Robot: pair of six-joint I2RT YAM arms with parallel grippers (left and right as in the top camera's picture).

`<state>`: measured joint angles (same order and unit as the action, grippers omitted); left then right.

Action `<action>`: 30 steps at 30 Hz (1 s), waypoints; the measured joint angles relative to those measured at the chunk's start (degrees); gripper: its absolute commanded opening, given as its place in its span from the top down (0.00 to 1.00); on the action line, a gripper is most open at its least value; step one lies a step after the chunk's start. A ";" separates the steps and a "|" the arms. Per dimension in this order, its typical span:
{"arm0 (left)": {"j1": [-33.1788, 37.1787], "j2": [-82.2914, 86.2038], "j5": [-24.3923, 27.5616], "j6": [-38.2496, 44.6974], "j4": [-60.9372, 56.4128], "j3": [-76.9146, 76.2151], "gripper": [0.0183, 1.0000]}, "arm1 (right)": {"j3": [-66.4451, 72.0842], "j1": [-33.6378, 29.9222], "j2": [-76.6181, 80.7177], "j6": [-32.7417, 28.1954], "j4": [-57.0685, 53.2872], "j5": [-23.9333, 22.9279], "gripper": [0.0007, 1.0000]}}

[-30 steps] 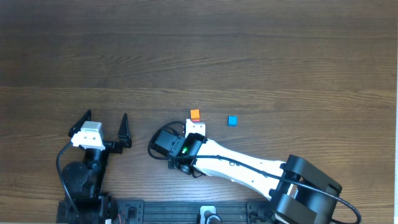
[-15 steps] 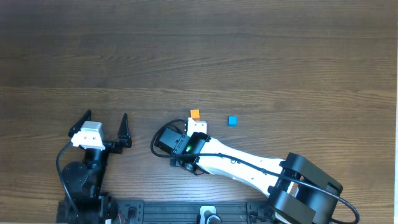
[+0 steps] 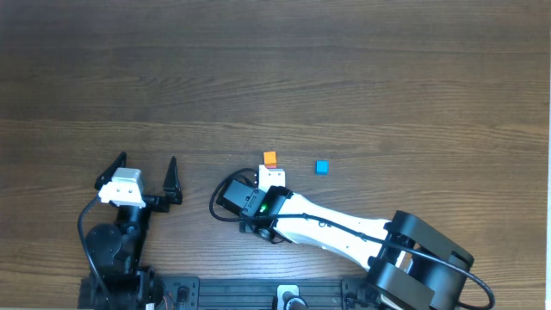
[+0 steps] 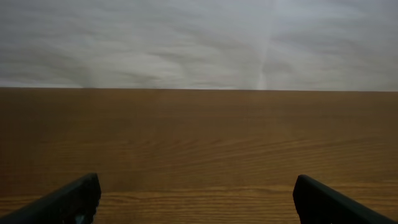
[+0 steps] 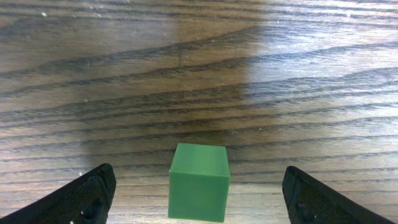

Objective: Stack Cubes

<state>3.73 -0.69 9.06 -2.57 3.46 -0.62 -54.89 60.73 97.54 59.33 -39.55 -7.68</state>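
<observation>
Wooden table (image 3: pixel 362 77) crossed by the right arm (image 3: pixel 344 231), whose right gripper (image 5: pixel 198 190) is spread astride the green cube (image 5: pixel 200 163), apparently aligned to pinch it. The left gripper (image 3: pixel 145 168), likewise spread, sits near its base, probably to leave room. Orange cube (image 3: pixel 270 158) and blue cube (image 3: pixel 321 167) lie apart just beyond, unstacked.

- Worktop (image 3: pixel 275 69): brown wood with darker streaks of grain, pale and glossy where light falls on it.
- Green cube (image 5: pixel 199 182): plain bright green, the front face a little lighter than the top.
- Orange cube (image 3: pixel 270 158): plain orange.
- Blue cube (image 3: pixel 321 167): plain blue.
- Left tool (image 3: pixel 146 164): black fingers, white body.
- Right tool (image 5: pixel 198 195): black fingers.
- Right arm (image 3: pixel 336 231): white shell, black joints, small green light (image 3: pixel 256 209).
- Wall (image 4: pixel 199 37): pale mottled grey.
</observation>
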 measured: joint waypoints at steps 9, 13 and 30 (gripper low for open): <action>0.00 0.00 -0.02 0.00 0.00 0.00 0.00 | 0.00 0.00 2.19 -1.49 0.83 0.04 0.25; 0.00 0.00 0.00 0.00 0.00 0.00 0.00 | 0.00 0.00 2.19 -2.19 1.64 0.20 0.30; 0.00 0.00 0.00 0.00 0.00 0.00 0.00 | 0.00 0.00 2.19 -2.14 1.79 0.20 0.55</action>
<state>3.73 -0.69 9.06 -2.57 3.46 -0.62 -54.89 60.73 99.72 57.19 -37.76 -7.49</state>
